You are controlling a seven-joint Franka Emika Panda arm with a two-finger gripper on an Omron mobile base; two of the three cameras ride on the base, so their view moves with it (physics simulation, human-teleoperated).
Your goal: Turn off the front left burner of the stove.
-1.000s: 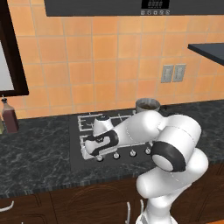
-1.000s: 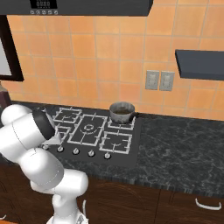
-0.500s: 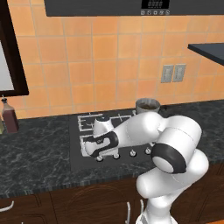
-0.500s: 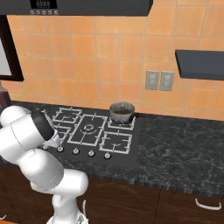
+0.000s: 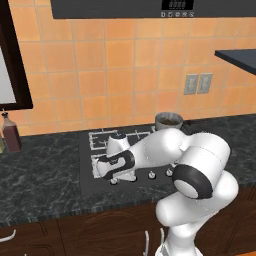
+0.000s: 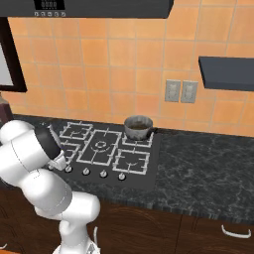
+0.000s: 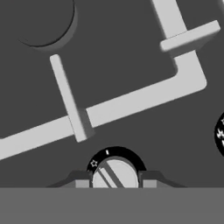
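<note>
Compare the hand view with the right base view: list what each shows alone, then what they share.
Hand view alone: a close look at one silver knob with its black dial ring and white marks, sitting between the end effector fingertips, plus one corner of a pale-grey grate.

Right base view alone: the whole stove with its other grates, the pot on the back right one, the knob row, two wall outlets, the orange tiles and the dark counter.

Shared: the black cooktop glass and grate bars.
</note>
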